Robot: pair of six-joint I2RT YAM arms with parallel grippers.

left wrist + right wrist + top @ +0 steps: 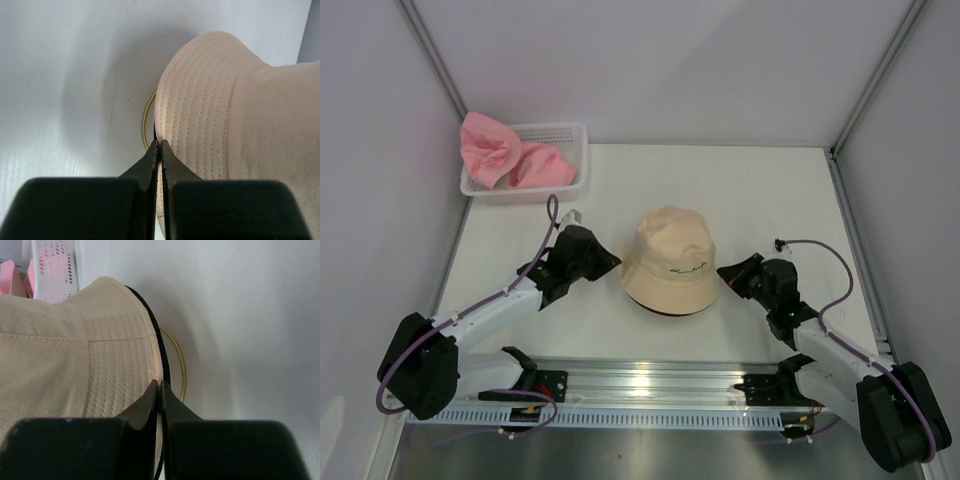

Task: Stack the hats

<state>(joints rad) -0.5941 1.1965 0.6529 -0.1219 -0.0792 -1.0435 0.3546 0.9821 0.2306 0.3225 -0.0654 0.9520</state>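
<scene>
The beige hat [670, 262], with a small dark mark on its crown, lies crown up at the table's middle. It sits on the black hat [670, 313], of which only a thin dark edge shows beneath. My left gripper [612, 264] is shut on the beige brim's left edge [185, 125]. My right gripper [725, 272] is shut on the brim's right edge [120, 355], with the black hat's rim [161, 342] just beside it. Two pink hats [490, 150] [545, 168] lie crumpled in the basket at the far left.
The white mesh basket [570, 132] stands at the back left corner against the wall. A thin yellow ring [145, 120] lies on the table under the hats and also shows in the right wrist view [182, 365]. White walls enclose the table on three sides.
</scene>
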